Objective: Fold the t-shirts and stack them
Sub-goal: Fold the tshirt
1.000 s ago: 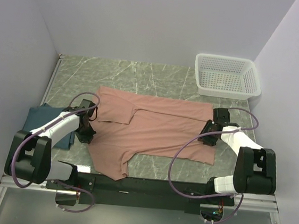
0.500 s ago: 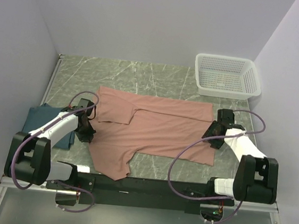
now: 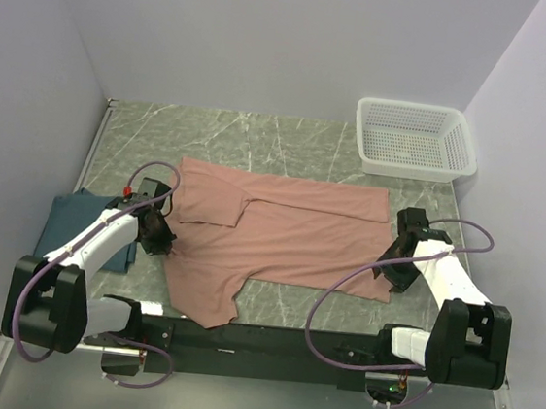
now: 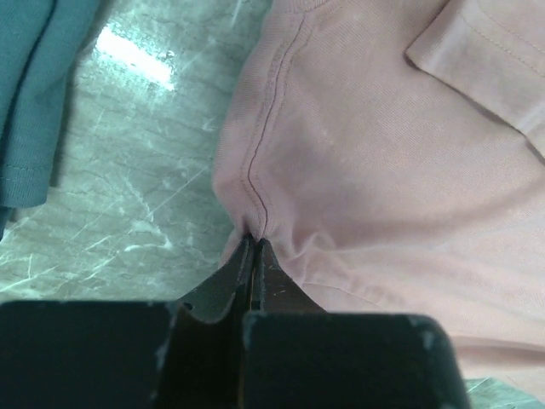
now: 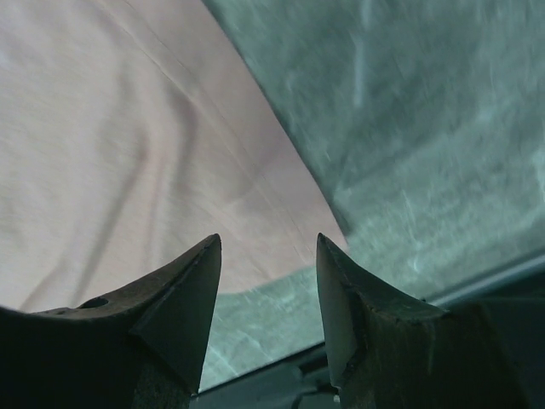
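The salmon-pink t-shirt (image 3: 280,230) lies spread on the green marble table, its top edge folded over. My left gripper (image 3: 157,234) is shut on the shirt's left edge; in the left wrist view its jaws (image 4: 255,243) pinch a seam of the pink cloth (image 4: 375,170). The dark teal-blue t-shirt (image 3: 80,228) lies folded at the left, also in the left wrist view (image 4: 30,94). My right gripper (image 3: 400,273) is open and empty above the pink shirt's lower right corner (image 5: 281,256); the right wrist view shows the gripper (image 5: 268,243) with the corner between its fingertips.
A white mesh basket (image 3: 415,138) stands at the back right corner. Walls close in the table on three sides. The black base rail (image 3: 268,341) runs along the near edge. Purple cables loop off both arms.
My right gripper has moved toward the near edge along the shirt's right side, down to its lower corner. My left gripper has barely moved, staying shut on the cloth.
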`<act>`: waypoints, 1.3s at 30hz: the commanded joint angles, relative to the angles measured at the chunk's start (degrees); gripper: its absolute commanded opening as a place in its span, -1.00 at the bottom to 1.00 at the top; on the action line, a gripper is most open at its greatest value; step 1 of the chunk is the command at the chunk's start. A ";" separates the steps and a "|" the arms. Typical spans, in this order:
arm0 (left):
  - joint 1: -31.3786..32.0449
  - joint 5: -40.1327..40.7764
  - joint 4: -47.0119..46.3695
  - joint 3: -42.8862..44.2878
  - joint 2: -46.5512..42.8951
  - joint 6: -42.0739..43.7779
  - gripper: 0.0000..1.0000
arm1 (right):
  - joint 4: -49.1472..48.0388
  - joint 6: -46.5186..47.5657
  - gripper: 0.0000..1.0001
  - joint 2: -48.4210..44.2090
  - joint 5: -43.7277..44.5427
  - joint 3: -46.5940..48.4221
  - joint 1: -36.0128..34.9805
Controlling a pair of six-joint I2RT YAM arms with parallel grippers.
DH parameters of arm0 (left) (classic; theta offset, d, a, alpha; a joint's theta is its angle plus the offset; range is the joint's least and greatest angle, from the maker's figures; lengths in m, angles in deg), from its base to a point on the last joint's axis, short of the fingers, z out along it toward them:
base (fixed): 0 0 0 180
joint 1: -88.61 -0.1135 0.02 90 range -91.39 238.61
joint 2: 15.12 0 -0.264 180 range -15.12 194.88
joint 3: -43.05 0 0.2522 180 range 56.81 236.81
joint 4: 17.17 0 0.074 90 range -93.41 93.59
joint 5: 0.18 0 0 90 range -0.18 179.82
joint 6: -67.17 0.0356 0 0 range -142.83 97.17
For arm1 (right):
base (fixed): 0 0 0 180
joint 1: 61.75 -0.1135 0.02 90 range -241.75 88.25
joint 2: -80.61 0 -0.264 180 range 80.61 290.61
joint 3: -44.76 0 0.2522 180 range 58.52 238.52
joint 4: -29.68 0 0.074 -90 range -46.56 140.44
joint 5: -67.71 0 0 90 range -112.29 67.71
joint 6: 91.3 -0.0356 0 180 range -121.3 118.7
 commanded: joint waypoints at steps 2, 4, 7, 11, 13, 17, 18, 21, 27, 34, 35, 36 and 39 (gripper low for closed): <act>-0.23 -0.99 -1.73 -0.18 -1.33 1.35 -0.98 | 6.32 -5.01 0.11 -0.28 -0.61 1.43 0.48; -0.23 -1.17 -1.82 -0.27 -1.68 1.35 -0.98 | 6.85 -5.72 0.11 -0.36 -1.58 1.25 0.40; -0.14 -1.69 -1.64 -0.18 -2.21 1.26 -0.98 | 8.43 -6.68 0.12 0.69 -1.32 1.25 0.48; -0.14 -1.78 -2.08 -0.35 -2.39 1.44 -0.98 | 8.96 -9.22 0.12 -0.97 -1.32 -0.33 0.40; -0.14 -2.13 -2.34 -0.35 -1.95 1.61 -0.98 | 8.53 -10.37 0.12 -1.59 -1.14 -0.77 0.40; -0.14 -2.40 -2.26 -0.27 -1.86 1.79 -0.98 | 5.11 -13.79 0.10 -2.29 -1.76 -3.48 0.40; -0.14 -2.48 -2.34 -0.35 -2.03 1.88 -0.98 | 4.49 -14.68 0.10 -2.73 -1.76 -4.02 0.40; -0.14 -2.49 -2.43 -0.27 -1.95 1.88 -0.99 | 2.11 -16.70 0.08 -3.70 -1.59 -5.69 0.48; -0.14 -1.78 -1.91 -0.27 -2.21 1.35 -0.99 | -1.14 -18.73 0.01 -3.09 -0.44 -7.97 1.19; -0.14 -0.82 -1.20 -0.09 -1.68 0.65 -0.99 | -3.87 -19.17 -0.18 -5.02 1.14 -11.23 3.47; -0.23 -0.64 -1.03 0.00 -1.68 0.73 -0.99 | -3.35 -19.17 -0.27 -5.20 1.40 -10.97 3.65; -0.23 -0.38 -1.03 0.00 -1.77 0.56 -0.99 | -2.91 -19.08 -0.38 -5.20 1.93 -10.62 3.82; -0.31 -0.20 -0.50 0.08 -1.68 0.38 -0.99 | -0.45 -17.94 -0.84 -4.85 4.13 -8.69 4.70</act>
